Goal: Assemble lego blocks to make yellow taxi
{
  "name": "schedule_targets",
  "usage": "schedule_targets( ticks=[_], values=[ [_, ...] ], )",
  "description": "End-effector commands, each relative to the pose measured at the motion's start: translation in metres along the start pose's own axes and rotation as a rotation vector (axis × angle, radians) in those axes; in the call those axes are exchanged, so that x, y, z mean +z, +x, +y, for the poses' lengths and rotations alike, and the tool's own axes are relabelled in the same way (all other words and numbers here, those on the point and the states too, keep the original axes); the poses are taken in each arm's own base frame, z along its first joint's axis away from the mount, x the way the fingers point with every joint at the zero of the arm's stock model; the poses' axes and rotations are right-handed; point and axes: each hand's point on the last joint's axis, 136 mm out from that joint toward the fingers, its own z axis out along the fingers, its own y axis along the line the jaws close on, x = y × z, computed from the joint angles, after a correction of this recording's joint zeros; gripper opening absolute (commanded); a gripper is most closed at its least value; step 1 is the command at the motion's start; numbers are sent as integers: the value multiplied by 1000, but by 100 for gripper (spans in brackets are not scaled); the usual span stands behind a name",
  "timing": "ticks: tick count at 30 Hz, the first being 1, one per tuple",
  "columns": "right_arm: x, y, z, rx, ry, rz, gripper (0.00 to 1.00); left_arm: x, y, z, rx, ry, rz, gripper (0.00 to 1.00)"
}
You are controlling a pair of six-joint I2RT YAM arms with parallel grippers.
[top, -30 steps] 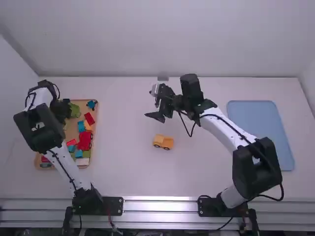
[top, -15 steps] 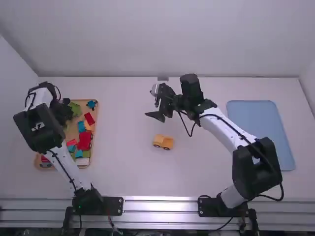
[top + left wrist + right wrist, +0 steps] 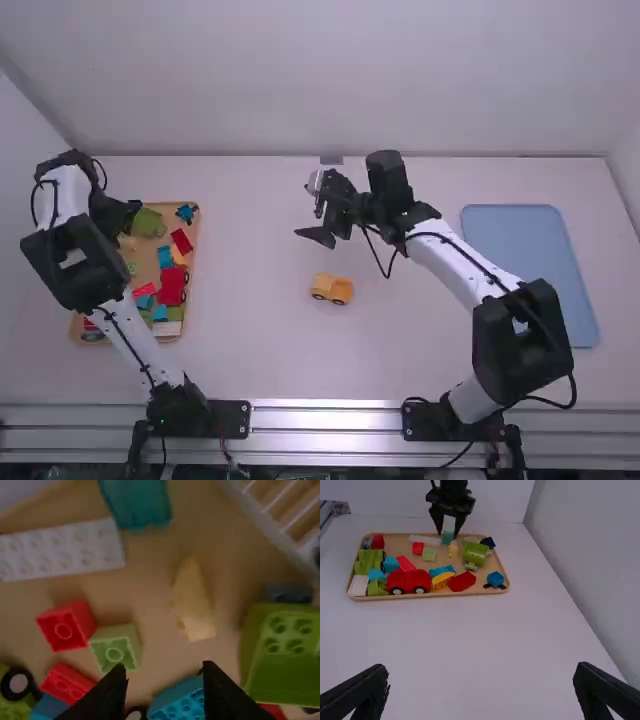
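Left gripper point(image 3: 129, 212): above tray point(image 3: 196, 232), fingers moderately parted, empty. Right gripper point(image 3: 312, 212): fingers wide apart, empty, beyond the yellow car point(image 3: 332, 289).

Soft, even light fills the high view, glare brightens the metal rail point(image 3: 325, 406), and the left wrist view is dim.

In L wrist view, teal pc. point(image 3: 136, 504), prob. a block, is blurry & cut off.
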Motion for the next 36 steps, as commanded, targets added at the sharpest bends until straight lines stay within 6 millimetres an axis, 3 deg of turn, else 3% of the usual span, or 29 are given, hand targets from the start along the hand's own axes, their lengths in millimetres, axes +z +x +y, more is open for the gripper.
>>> schedule_targets(
  ticks=[1, 7, 17, 26, 33, 36],
  values=[
    [0, -8, -5, -15, 4, -14, 99, 0, 0, -1, -39, -9, -4, 41],
    [0, -8, -5, -15, 4, -13, 99, 14, 4, 2, -75, -20, 3, 37],
    [0, -8, -5, -14, 4, -13, 99, 53, 7, -1, -129, 6, -13, 32],
    [0, -7, -5, -12, 3, -11, 99, 63, 12, -11, -126, 62, 7, 33],
    [0, -7, -5, -11, 2, -11, 99, 62, 8, -11, -67, 64, -7, 53],
    [0, -7, -5, -12, 2, -11, 99, 62, 9, -7, -56, 43, -7, 55]
  ],
)
